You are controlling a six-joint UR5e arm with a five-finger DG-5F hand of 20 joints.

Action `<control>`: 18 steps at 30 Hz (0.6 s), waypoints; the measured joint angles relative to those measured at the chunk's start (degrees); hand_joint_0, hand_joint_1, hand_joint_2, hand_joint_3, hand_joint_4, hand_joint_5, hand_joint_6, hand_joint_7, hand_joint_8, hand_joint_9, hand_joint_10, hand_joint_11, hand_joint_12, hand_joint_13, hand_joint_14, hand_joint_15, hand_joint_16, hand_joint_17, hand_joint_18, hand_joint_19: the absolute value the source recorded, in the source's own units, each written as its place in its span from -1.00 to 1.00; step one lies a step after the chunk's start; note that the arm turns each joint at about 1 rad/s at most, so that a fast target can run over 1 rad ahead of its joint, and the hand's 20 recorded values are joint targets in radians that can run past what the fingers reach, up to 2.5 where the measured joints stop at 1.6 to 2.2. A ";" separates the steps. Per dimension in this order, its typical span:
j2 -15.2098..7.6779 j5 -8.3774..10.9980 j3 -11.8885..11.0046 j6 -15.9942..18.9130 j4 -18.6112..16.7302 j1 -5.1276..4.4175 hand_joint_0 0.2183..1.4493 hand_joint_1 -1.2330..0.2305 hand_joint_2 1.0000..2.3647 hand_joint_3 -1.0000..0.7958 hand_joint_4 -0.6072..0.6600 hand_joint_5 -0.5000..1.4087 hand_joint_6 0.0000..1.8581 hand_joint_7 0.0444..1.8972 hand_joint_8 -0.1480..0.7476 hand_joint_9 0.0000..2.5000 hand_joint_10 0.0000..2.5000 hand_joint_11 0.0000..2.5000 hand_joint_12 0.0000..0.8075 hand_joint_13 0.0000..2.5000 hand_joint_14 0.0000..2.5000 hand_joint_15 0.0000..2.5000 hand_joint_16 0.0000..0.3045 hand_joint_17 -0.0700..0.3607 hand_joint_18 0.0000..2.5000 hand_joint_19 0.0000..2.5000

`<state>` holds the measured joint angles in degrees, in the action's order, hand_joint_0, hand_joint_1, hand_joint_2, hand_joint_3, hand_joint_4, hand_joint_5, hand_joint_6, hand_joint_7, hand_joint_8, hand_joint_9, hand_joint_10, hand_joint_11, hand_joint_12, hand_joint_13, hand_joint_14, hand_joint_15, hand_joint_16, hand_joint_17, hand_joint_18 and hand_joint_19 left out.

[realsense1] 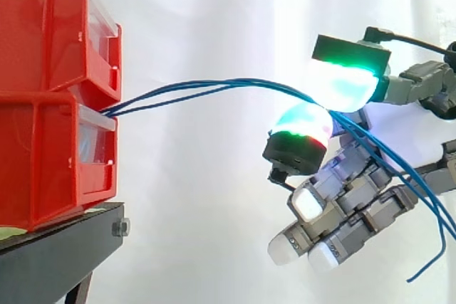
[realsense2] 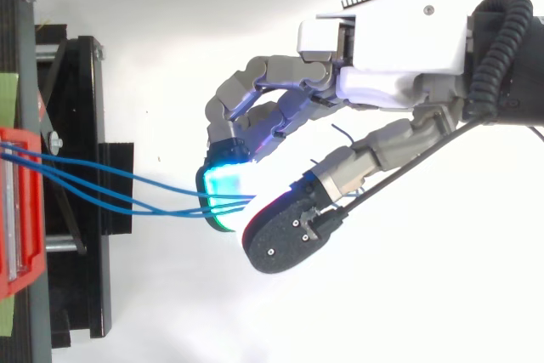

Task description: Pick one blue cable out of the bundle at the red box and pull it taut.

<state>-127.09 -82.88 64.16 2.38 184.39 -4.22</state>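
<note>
Three blue cables (realsense1: 206,88) (realsense2: 127,191) come out between the two stacked red bins (realsense1: 43,90) (realsense2: 15,210) at the left and run right in a gentle upward bow. My hand (realsense1: 363,204) (realsense2: 382,57) is to the right of the bins, clear of them. Two fingertips (realsense1: 342,82), glowing cyan and green, are pinched together on the cables where these converge (realsense2: 242,203). The other fingers are curled below with white pads. Past the pinch the cables drop down to the right, and their loose ends (realsense1: 427,265) hang free.
The bins sit on a black stand (realsense1: 64,243) (realsense2: 81,125) at the left edge. A white curtain lies behind. Open space separates the stand from my hand.
</note>
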 measured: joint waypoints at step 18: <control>0.00 0.00 0.01 -0.01 0.00 -0.03 -0.38 -0.23 -0.99 -0.36 -0.21 -0.61 -0.03 0.12 -0.09 -0.34 -0.99 -0.56 -0.15 -0.72 -0.99 -0.87 -0.68 -0.16 -0.75 -0.80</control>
<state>-127.09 -82.88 64.17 2.36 184.39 -4.24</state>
